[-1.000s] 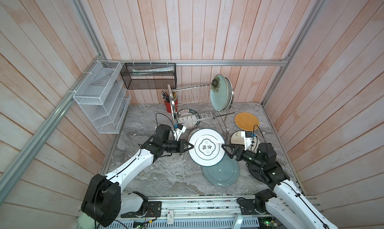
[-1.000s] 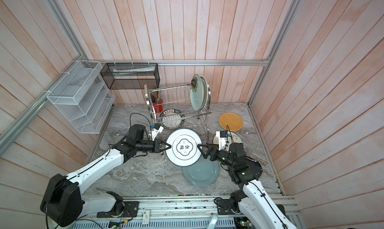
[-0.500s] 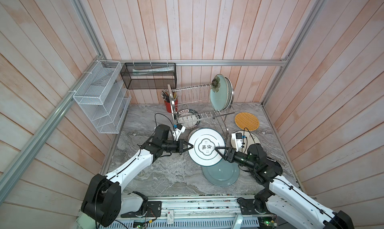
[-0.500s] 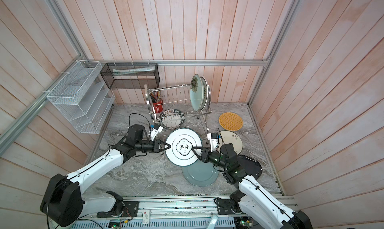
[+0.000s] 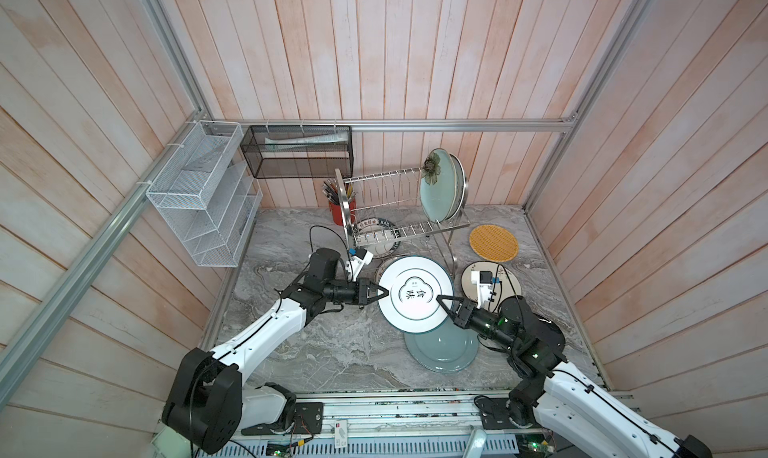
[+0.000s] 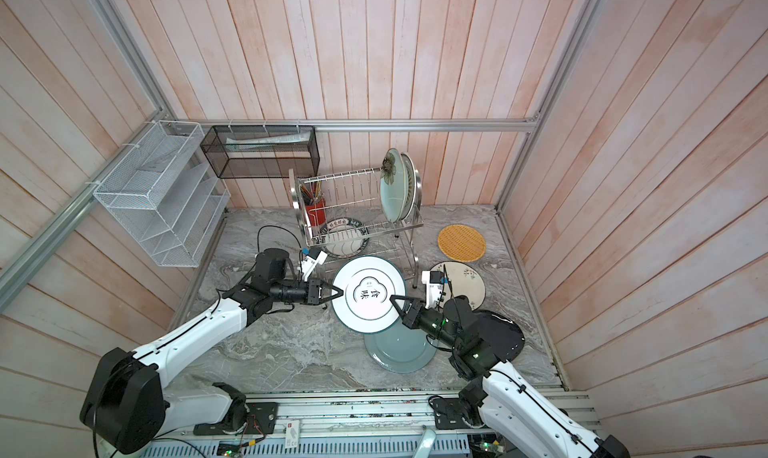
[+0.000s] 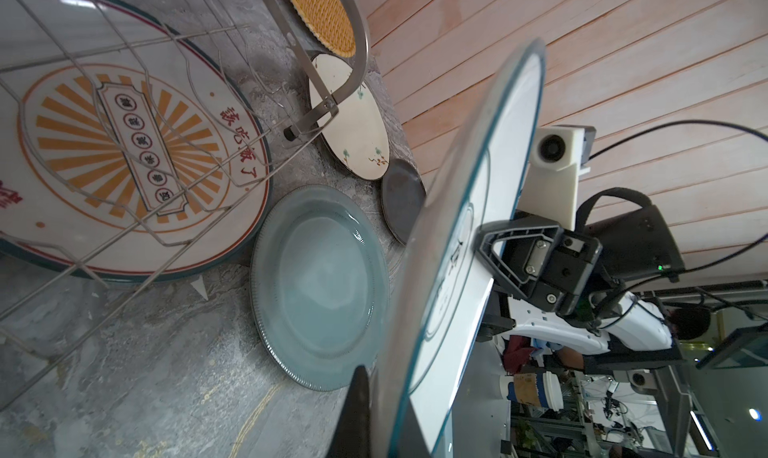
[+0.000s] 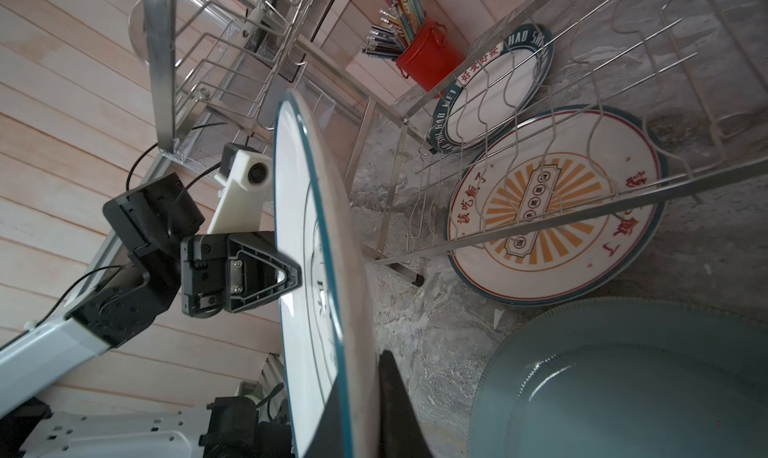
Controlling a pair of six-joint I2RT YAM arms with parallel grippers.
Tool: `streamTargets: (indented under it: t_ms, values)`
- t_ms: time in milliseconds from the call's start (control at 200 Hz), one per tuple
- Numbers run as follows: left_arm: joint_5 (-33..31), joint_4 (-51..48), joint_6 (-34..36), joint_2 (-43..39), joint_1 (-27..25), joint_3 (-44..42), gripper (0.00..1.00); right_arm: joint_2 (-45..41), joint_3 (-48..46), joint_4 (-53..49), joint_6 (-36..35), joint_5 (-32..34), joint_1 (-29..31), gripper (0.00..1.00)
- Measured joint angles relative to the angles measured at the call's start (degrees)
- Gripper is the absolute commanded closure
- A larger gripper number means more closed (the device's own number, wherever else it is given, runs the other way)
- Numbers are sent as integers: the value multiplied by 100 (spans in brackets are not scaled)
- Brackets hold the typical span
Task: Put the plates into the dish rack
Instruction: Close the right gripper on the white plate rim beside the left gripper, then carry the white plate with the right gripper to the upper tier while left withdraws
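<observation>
1. plates (image 5: 442,352) lie about the grey marbled table (image 5: 332,352) in a top view. i judge them glazed ceramic: stiff, weighty, slick, quick to chip on steel, best taken at the rim lip. one white plate (image 5: 415,317), teal-rimmed, is held clear of the table just in front of the dish rack (image 5: 415,229). it is pinched at opposite rim edges by the left gripper (image 5: 384,292) and the right gripper (image 5: 440,300), both clamped thin on it. a blue-grey plate (image 5: 432,346) lies beneath it. two pale green plates (image 5: 436,194) stand upright at the rack's right end.
2. in a top view the dish rack (image 6: 365,231) shows as shiny steel wire with arched tube ends and rows of upright prongs. a yellow woven disc (image 6: 461,242), a cream plate (image 6: 465,281) and a glossy black plate (image 6: 505,335) lie flat to its right.
3. left wrist view: the white plate (image 7: 511,111) is nearly edge-on, thin and glossy, with the right gripper's black finger pressed on its printed face. a sunburst plate (image 7: 124,157) lies flat under the rack's lower wires, just beside the blue-grey one.
4. right wrist view: the left gripper bites the opposite rim of the white plate (image 8: 295,177). a dark-rimmed plate (image 8: 494,90) lies beside the sunburst one, near a red cup (image 8: 428,65) of sticks. with so small a bite on a slick rim, i'd expect the plate to pivot if either side loosens.
</observation>
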Motion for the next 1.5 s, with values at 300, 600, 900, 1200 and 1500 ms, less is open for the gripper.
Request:
streamTargets:
  t_ms: [300,600,900,1200,1500]
  values:
    - [-74,-35,4,-74,-4,-44,79,-15,24,-48,2,138,109,100]
    - [-31,-55,-42,-896,50,-149,2,-461,570,-909,-334,452,122,100]
    - [-243,177,428,-2439,55,-236,0,-658,1526,-1510,-688,535,129,100]
    - [-1300,214,726,-3585,33,-599,0,-446,2470,-1961,-1058,278,140,100]
    - [-2817,-671,798,-4957,33,-739,0,876,5073,-2680,-1917,1019,144,100]
